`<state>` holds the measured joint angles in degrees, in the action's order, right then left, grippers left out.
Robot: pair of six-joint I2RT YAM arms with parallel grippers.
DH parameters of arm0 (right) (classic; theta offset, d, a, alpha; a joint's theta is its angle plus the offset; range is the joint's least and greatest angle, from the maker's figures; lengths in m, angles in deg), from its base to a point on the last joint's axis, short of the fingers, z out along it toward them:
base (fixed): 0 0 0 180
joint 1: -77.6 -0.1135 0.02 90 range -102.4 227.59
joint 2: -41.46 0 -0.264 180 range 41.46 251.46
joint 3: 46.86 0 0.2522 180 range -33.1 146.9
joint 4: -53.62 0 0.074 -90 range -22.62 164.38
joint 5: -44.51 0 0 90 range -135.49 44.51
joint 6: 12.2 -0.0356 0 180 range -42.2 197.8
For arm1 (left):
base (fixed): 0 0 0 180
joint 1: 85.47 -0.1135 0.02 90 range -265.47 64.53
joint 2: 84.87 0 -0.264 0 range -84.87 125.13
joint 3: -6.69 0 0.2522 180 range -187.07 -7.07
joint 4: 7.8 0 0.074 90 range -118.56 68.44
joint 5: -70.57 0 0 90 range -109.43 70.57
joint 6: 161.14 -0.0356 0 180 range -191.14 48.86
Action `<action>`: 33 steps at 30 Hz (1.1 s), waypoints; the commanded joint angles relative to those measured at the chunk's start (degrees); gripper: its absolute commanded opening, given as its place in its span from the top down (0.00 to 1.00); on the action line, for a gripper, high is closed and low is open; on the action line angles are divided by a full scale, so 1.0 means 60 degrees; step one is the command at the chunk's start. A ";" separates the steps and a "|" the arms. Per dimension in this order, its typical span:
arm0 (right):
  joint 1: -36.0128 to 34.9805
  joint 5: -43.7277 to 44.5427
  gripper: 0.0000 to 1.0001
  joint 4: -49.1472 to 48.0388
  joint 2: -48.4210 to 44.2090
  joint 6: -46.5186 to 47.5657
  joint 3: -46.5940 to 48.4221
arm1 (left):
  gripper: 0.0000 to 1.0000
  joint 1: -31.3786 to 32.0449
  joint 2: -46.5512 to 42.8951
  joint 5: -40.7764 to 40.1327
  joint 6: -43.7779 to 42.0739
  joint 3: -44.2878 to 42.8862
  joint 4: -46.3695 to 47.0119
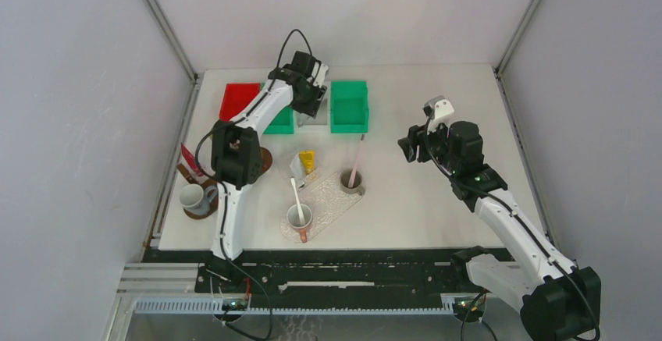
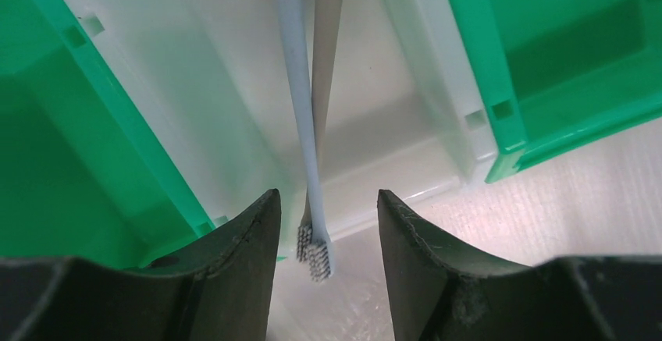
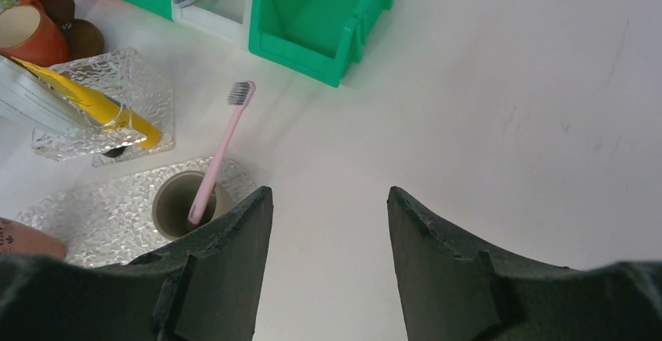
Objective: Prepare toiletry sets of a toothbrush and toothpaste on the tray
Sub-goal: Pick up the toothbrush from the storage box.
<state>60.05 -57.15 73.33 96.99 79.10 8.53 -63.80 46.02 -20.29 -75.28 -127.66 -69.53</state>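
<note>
Hovering my left gripper (image 2: 324, 224) at the near end of the white bin (image 2: 226, 99), fingers spread astride the head of the pale-blue toothbrush (image 2: 300, 107); its handle runs lengthwise into the bin.

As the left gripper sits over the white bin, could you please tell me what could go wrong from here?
The pale blue toothbrush and the grey toothbrush cross inside the open left gripper, so closing may grab both. The pink toothbrush leans far out of its cup, so a knock might tip it.
</note>
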 commanded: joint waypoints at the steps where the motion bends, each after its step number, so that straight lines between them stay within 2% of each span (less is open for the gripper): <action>1: -0.0094 0.0155 0.36 -0.0465 0.0003 0.0010 0.0011 | 0.48 -0.0129 0.0228 -0.0075 -0.0335 -0.0768 -0.0121; 10: -0.0107 0.0099 0.36 -0.0465 0.0003 0.0071 0.0008 | 0.60 -0.0182 0.0641 0.0001 -0.0379 -0.0837 -0.0171; 20: -0.0124 0.0046 0.36 -0.0450 -0.0011 0.0112 0.0007 | 0.97 -0.0185 0.0576 0.0146 -0.0283 -0.1145 -0.0368; 33: -0.0069 -0.0423 0.36 -0.0368 -0.0010 0.0265 0.0011 | 1.00 -0.0189 -0.1084 -0.0068 -0.0227 -0.0925 -0.0334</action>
<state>59.75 -57.46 73.31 97.10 79.53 8.53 -64.76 46.88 -20.36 -76.68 -130.72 -72.02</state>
